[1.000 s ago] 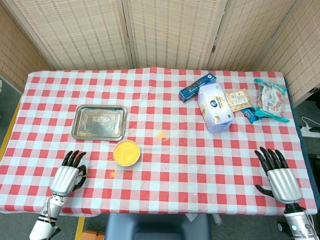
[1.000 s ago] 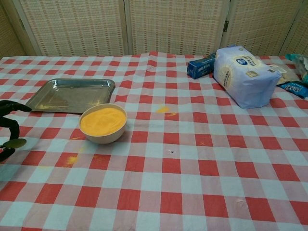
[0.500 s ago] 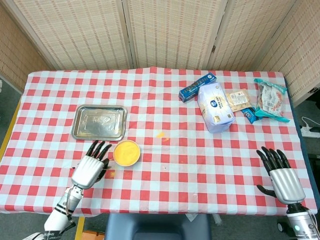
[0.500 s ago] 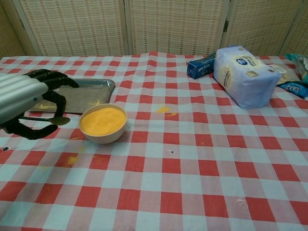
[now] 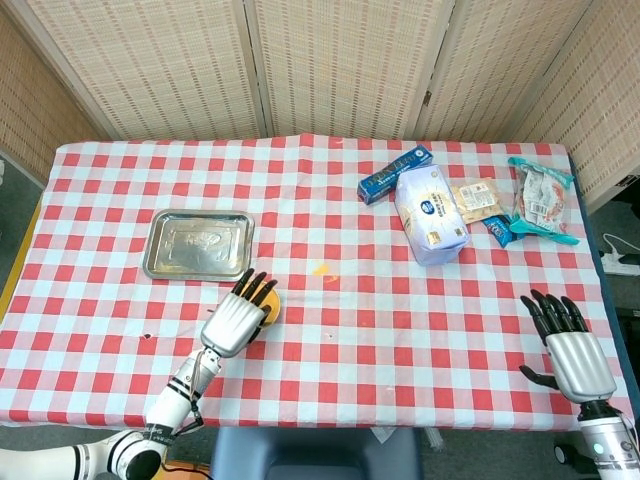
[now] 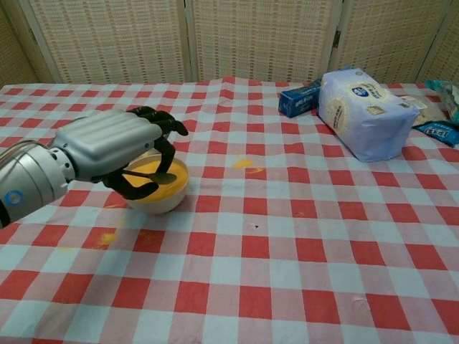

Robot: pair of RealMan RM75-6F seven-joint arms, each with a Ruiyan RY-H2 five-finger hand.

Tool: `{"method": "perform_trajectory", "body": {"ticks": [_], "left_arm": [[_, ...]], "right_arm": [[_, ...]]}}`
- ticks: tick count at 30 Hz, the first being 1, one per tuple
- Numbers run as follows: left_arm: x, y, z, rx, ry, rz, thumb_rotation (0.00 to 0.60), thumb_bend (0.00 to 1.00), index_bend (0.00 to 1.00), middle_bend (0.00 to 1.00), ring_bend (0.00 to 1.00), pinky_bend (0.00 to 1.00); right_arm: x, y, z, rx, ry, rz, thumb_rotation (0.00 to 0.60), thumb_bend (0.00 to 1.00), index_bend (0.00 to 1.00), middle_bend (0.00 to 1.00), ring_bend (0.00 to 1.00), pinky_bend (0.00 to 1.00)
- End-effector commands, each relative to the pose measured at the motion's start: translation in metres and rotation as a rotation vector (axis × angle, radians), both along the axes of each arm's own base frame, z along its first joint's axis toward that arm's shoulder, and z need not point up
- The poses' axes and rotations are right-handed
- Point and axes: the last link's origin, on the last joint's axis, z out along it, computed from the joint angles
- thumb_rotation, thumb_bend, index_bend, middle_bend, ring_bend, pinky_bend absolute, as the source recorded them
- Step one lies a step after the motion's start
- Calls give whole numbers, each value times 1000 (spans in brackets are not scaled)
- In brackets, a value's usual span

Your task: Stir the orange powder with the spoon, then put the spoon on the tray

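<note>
Fingers with spoon over powder bowl

My table wears a red-and-white checked cloth. On it, at my left, lies the steel tray, and just near its front corner stands the bowl of orange powder. A few orange smears mark the cloth beside the bowl and toward the middle. At the far right sit a white flour bag, a blue box touching it behind, and several snack packets near the table's edge.
</note>
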Motion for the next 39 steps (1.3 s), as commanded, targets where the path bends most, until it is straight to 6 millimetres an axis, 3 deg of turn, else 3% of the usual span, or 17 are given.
{"method": "perform_trajectory", "body": {"ticks": [1, 8, 14, 19, 29, 34, 39], "left_arm": [[4, 15, -6, 0, 34, 1, 600, 432, 602, 100, 0, 37], [4, 31, -11, 5, 81, 5, 600, 432, 577, 99, 0, 37], [1, 35, -17, -18, 99, 18, 600, 435, 402, 85, 0, 37], [-1, 37, -17, -18, 96, 21, 600, 433, 320, 79, 0, 38], [-4, 27, 3, 24, 69, -6, 600, 433, 319, 79, 0, 38], [-18, 17, 25, 63, 51, -7, 600, 434, 353, 76, 0, 38], [-40, 22, 37, 103, 53, 15, 600, 433, 394, 88, 0, 38]], "right_arm": [[-2, -3, 0, -3, 2, -10, 600, 36, 0, 0, 0, 0], [-5, -8, 1, -14, 12, -39, 600, 36, 0, 0, 0, 0], [-6, -10, 0, -16, 18, -49, 600, 36, 0, 0, 0, 0], [-6, -10, 0, -17, 20, -50, 600, 36, 0, 0, 0, 0], [-5, -10, -3, -7, 25, -47, 600, 36, 0, 0, 0, 0], [-3, -8, -4, -4, 26, -40, 600, 36, 0, 0, 0, 0], [0, -6, -6, 3, 26, -28, 600, 37, 0, 0, 0, 0]]}}
